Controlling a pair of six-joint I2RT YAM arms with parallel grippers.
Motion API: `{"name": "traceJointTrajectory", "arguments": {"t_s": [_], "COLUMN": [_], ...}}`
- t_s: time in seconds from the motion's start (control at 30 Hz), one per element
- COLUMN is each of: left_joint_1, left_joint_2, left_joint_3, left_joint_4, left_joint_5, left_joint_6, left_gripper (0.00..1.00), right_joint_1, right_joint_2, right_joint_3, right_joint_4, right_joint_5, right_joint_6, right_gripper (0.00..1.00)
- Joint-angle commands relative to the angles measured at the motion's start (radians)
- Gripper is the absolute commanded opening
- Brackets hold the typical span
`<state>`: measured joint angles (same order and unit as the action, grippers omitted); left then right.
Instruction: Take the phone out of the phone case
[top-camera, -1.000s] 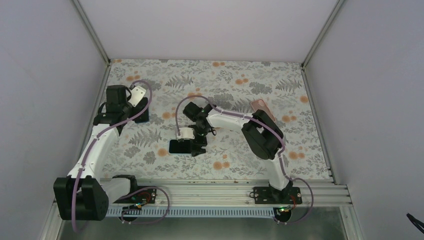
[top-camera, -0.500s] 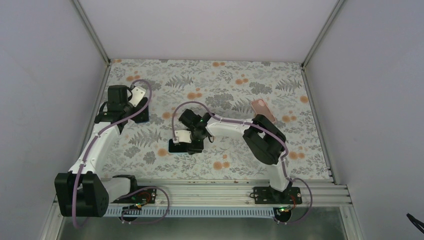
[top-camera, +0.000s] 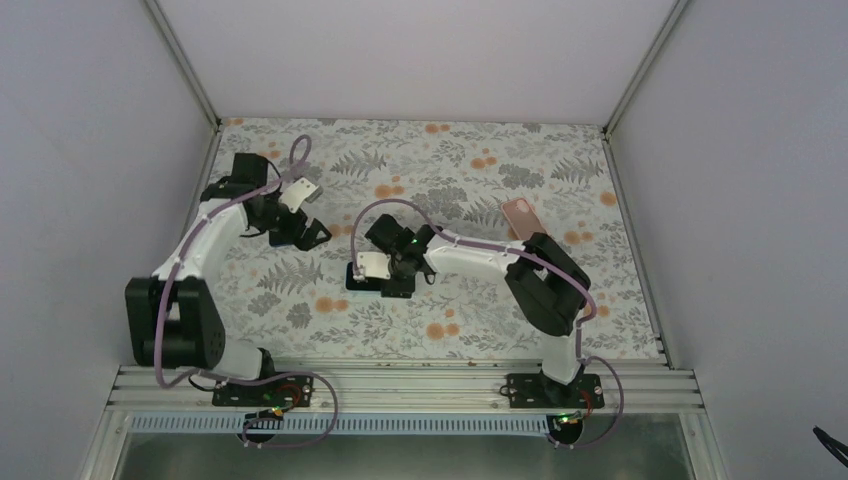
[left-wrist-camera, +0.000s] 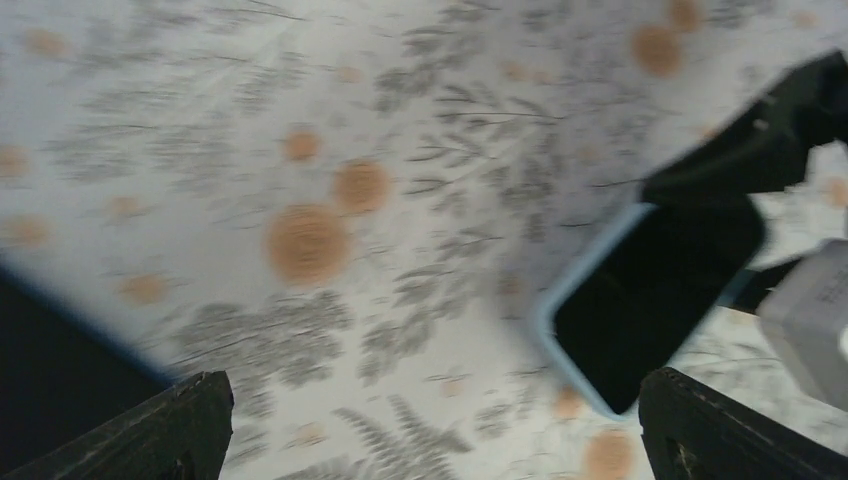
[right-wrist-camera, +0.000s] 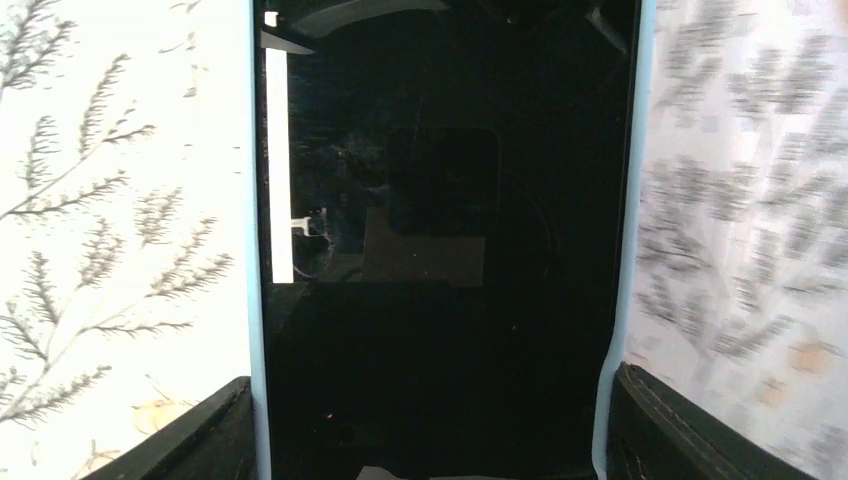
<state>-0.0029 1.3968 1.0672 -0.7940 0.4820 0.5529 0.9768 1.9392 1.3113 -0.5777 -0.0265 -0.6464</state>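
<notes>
My right pincer (right-wrist-camera: 435, 405) is clamped across the phone (right-wrist-camera: 440, 250) in its blue case (right-wrist-camera: 629, 200); left pincer (left-wrist-camera: 435, 400) hangs wide open, holding nothing.

The phone (right-wrist-camera: 440, 250) lay flat, its dark screen up, near the middle of the floral surface (top-camera: 450, 330). It sat inside a light-blue phone case (right-wrist-camera: 253, 300) whose rim framed both long edges.

Floral tablecloth (top-camera: 470, 150), pink flat item (top-camera: 524, 217), white walls (top-camera: 400, 50)
</notes>
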Motion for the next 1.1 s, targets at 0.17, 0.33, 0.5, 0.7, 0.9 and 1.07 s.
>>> {"name": "traceJointTrajectory", "arguments": {"t_s": [0.17,0.33,0.5,0.7,0.9,1.07], "left_joint_1": [0.004,0.007,0.007,0.007,0.007,0.006], "left_joint_2": [0.307,0.403,0.449,0.535,0.52,0.423], "left_joint_3": [0.15,0.219,0.284,0.33,0.338,0.378], "left_joint_4": [-0.253,-0.331,-0.418,-0.547,-0.563,-0.564], "left_joint_5": [0.435,0.536,0.625,0.694,0.709,0.675], "left_joint_6": [0.077,0.156,0.237,0.35,0.39,0.415], "left_gripper": [1.0,1.0,0.95,0.59,0.03,0.02], "right_joint_1": [-0.033,-0.041,-0.045,-0.044,-0.053,-0.089], "right_joint_2": [-0.098,-0.079,-0.053,-0.025,-0.031,-0.062], "right_joint_3": [0.107,0.165,0.22,0.286,0.293,0.307], "right_joint_4": [0.061,0.063,0.06,0.058,0.072,-0.086], "right_joint_5": [0.091,0.09,0.07,0.064,0.083,-0.049], "right_joint_6": [-0.011,-0.018,-0.015,0.0,-0.005,-0.03], "right_gripper": [0.4,0.4,0.4,0.4,0.45,0.97]}}
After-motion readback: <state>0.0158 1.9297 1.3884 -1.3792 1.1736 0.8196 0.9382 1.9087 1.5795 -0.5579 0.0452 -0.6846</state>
